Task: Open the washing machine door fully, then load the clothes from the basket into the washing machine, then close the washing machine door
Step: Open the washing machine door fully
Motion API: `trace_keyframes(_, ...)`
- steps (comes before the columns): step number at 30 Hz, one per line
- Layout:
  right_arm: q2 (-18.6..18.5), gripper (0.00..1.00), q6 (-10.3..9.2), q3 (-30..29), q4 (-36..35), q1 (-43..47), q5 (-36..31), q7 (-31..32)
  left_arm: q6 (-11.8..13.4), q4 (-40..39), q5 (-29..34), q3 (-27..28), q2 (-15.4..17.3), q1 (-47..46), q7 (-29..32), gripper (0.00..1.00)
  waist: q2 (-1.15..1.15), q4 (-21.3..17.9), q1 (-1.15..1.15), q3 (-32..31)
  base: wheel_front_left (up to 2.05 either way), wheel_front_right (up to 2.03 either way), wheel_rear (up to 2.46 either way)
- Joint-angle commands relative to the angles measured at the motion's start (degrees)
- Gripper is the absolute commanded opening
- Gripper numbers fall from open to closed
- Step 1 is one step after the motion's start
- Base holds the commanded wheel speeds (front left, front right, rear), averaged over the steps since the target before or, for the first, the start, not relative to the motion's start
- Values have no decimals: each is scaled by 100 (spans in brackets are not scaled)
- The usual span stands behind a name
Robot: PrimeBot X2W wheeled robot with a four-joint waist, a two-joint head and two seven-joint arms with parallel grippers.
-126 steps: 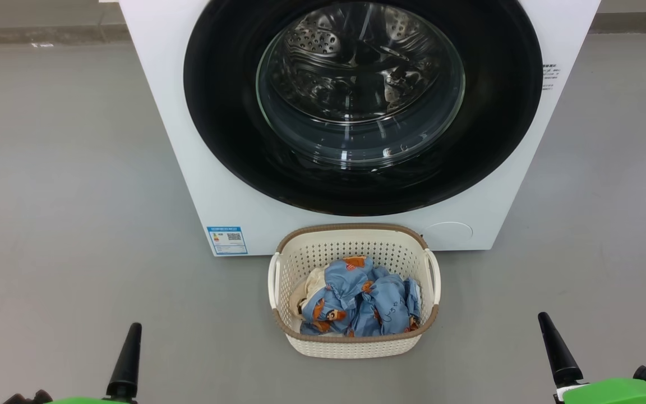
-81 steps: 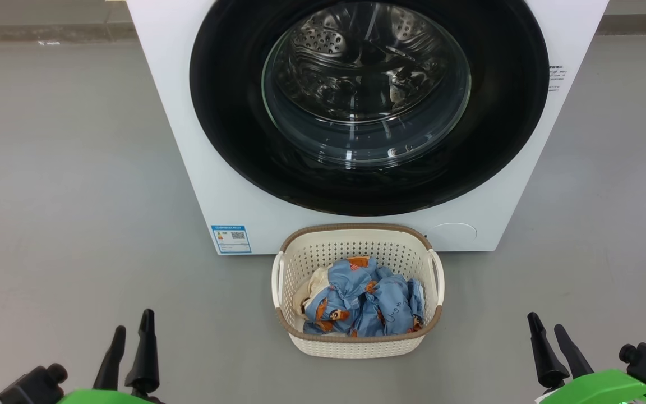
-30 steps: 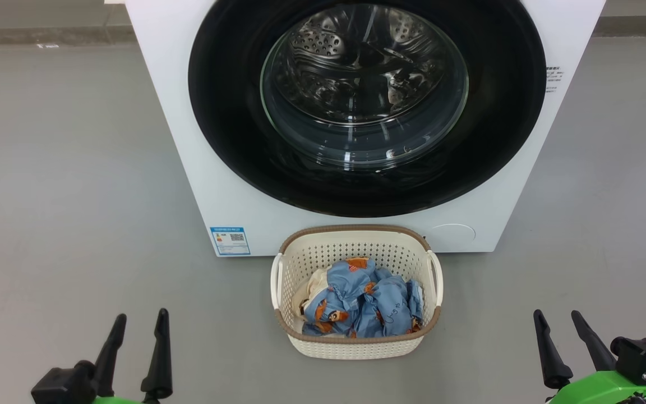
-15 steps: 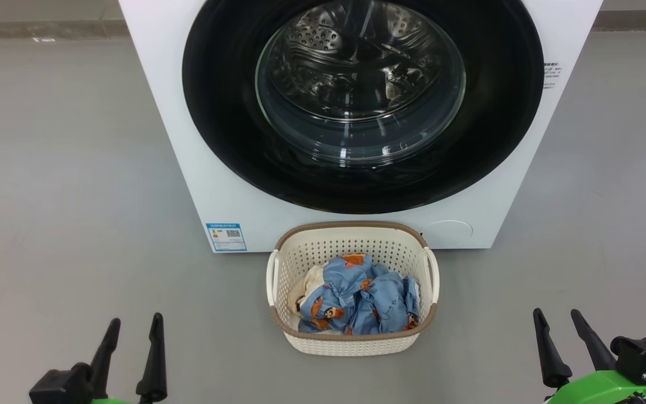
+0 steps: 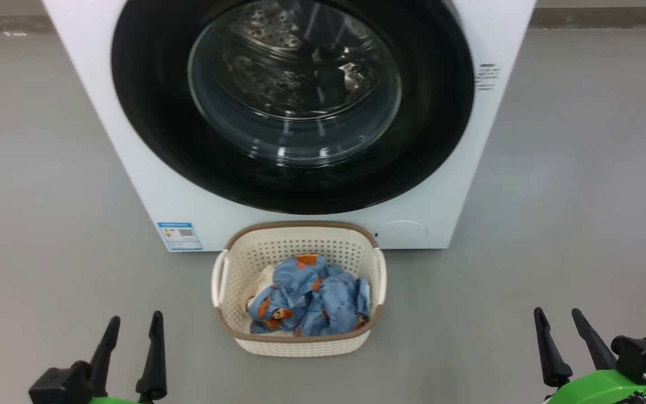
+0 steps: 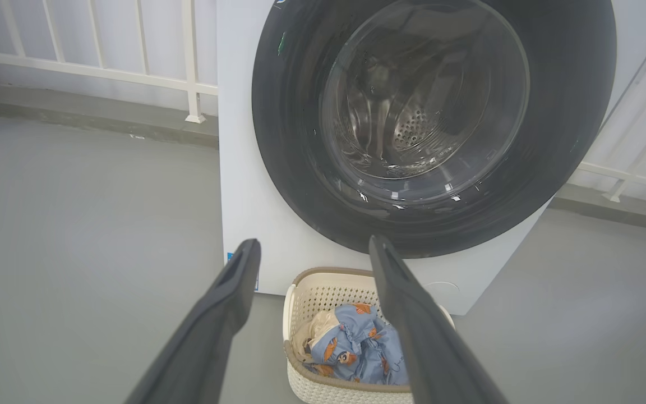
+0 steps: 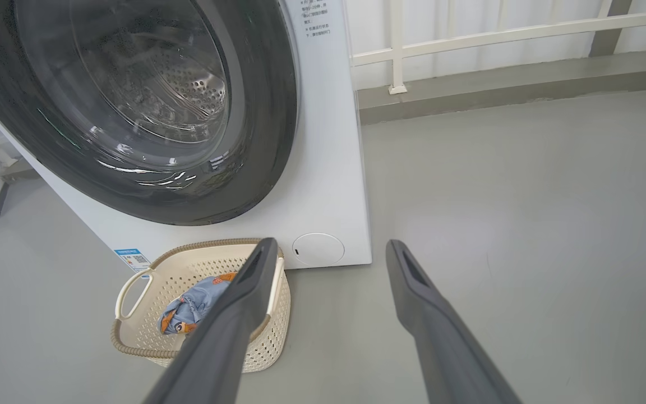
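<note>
Washing machine door sits closed against the washing machine, so by the look of it no step is done: opening, loading and closing are all left. Left hand hangs low, fingers spread, holding nothing. Between the hands, the basket stands on the floor just before the machine, clothes heaped inside. Right hand is likewise spread and empty.

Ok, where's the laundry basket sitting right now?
In the head view, the basket stands on the floor at lower centre, directly in front of the washing machine, just below its shut door.
</note>
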Motion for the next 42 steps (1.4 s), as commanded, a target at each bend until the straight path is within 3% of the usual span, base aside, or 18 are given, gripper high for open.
trace_keyframes(1, -61, 100, 9, 131, -126, -212, -94, -70, -14, -121, 37, 183, 85, -222, -61, 100, 0, -5, 0, -5, 123, 123, -246)
trace_keyframes(19, -48, 100, 9, 129, -147, -192, -93, -70, -14, -178, -222, 164, 71, -201, -61, 100, 0, -33, 0, -9, 112, 104, -216)
trace_keyframes(36, -18, 100, 9, 159, -380, -243, -70, -70, -14, -194, -217, 133, 0, -211, -61, 100, 0, -2, 0, 48, 14, 14, -28)
trace_keyframes(37, -11, 91, 9, 186, -435, -248, -44, -70, -14, -197, -218, 131, -11, -207, -61, 100, 0, 3, 0, 53, 0, 0, 0)
trace_keyframes(39, 12, 26, 9, 214, -565, -265, 33, -70, -14, -202, -235, 129, -38, -189, -61, 100, 0, 13, 0, 62, 0, 0, 0)
trace_keyframes(40, 25, 0, 9, 226, -651, -283, 70, -70, -14, -205, -246, 126, -54, -177, -61, 100, 0, 19, 0, 66, 0, 0, 0)
trace_keyframes(42, 73, 0, 9, 236, -771, -314, 186, -70, -14, -209, -261, 118, -80, -160, -61, 100, 0, 32, 0, 78, 0, 0, 0)
